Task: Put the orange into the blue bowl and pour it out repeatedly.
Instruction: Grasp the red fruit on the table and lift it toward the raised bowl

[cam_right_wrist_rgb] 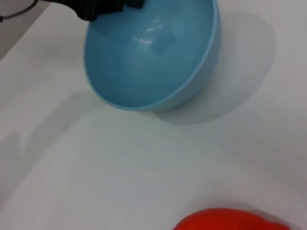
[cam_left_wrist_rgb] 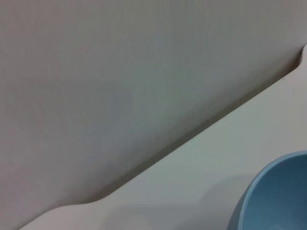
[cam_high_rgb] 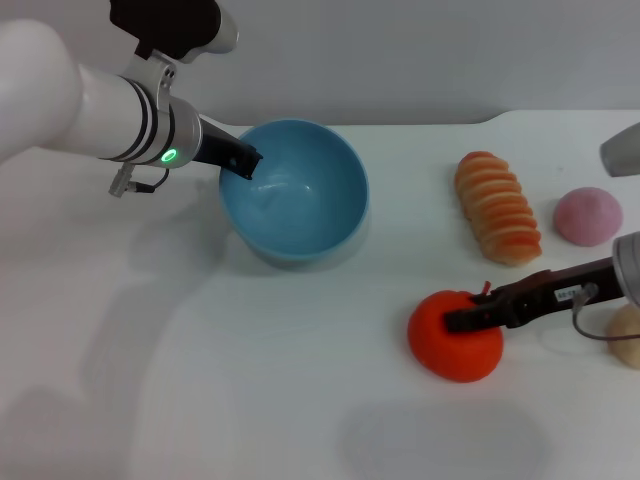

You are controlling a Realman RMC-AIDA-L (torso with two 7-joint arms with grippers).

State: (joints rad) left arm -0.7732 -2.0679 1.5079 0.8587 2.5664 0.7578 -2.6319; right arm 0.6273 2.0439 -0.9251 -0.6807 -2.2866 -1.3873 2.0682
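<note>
Left gripper [cam_high_rgb: 243,160] clamped on rim of glossy light-blue round bowl [cam_high_rgb: 300,195], at bowl's 10 o'clock; bowl tipped, mouth toward 4 o'clock, empty. Right gripper [cam_high_rgb: 470,318] reaches in from 3 o'clock, fingers part open at lumpy red-orange toy orange [cam_high_rgb: 452,340], which sits on white table [cam_high_rgb: 250,380], at 4 o'clock from bowl, well apart.

Risk: round, lumpy fruit may squirt from a shallow pinch on lift; tilted bowl could let it roll out.

Orange near-spherical, no clear long axis; stem up.
</note>
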